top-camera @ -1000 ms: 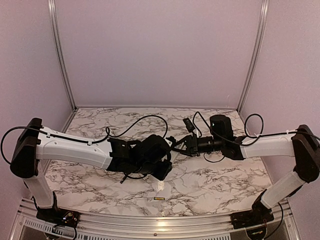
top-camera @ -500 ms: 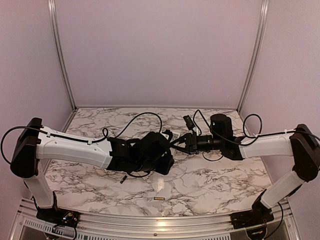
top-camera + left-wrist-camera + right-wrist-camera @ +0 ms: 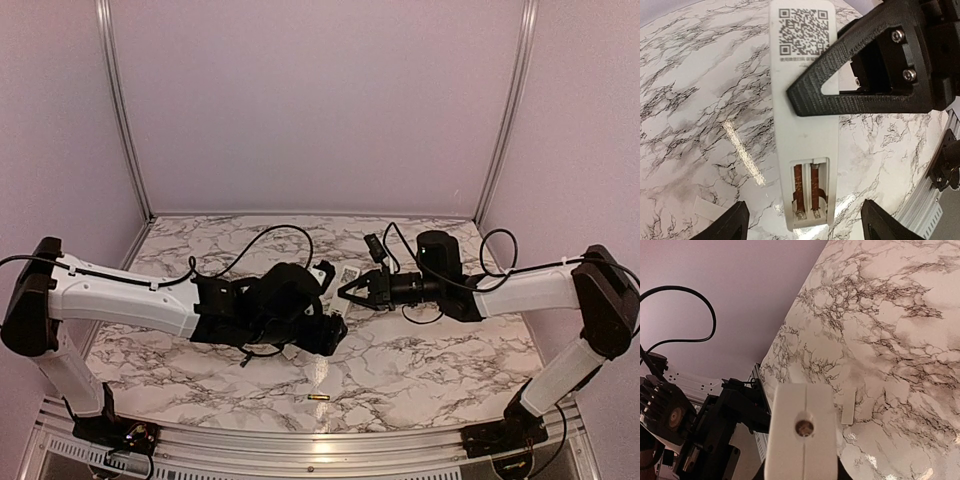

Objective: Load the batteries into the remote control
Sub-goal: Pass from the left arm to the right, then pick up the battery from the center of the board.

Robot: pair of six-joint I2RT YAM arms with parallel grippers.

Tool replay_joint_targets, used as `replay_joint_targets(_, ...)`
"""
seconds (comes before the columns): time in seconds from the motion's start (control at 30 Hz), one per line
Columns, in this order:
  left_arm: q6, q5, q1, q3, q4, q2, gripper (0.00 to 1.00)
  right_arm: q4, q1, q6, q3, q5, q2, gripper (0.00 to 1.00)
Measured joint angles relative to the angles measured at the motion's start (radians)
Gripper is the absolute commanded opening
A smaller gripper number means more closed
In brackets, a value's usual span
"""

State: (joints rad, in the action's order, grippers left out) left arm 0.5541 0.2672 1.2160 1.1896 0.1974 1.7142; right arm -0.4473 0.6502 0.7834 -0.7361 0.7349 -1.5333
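Right claw (image 3: pixel 348 289) is gripping the remote (image 3: pixel 805 140); wide-open left claw (image 3: pixel 809 229) is hovering, gold battery (image 3: pixel 318 398) seemingly at its six o'clock.

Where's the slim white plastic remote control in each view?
Top external: slim white plastic remote control, small, near frame centre.
Left wrist: vertical bar mid-frame, QR label at top, open battery bay at bottom.
Right wrist: seen end-on, bottom centre.
Shared landmark: loose flat white plate.

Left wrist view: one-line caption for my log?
Right gripper clamps the remote control, back side showing, battery compartment open and empty.
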Motion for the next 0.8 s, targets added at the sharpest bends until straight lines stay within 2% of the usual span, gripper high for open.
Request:
replay_joint_targets(0.13,-0.005,-0.017,-0.027,-0.081,0.040,-0.163,0.83,0.007,-0.010,-0.021,0.002,0.000,0.002,0.00)
replay_joint_targets(0.23,-0.004,-0.034,-0.090,-0.140,0.084,-0.278,0.83,0.013,-0.015,-0.036,0.011,0.000,0.002,0.00)
replay_joint_targets(0.37,-0.013,-0.066,-0.184,-0.217,0.172,-0.346,0.73,0.027,-0.016,-0.055,0.017,0.004,0.002,0.00)
replay_joint_targets(0.5,-0.024,-0.095,-0.230,-0.249,0.270,-0.327,0.60,0.037,-0.016,-0.067,0.017,0.012,0.002,0.00)
replay_joint_targets(0.63,-0.048,-0.113,-0.245,-0.237,0.348,-0.232,0.44,0.040,-0.016,-0.076,0.017,0.018,0.002,0.00)
replay_joint_targets(0.8,-0.068,-0.135,-0.248,-0.212,0.395,-0.117,0.35,0.040,-0.016,-0.077,0.019,0.023,0.002,0.00)
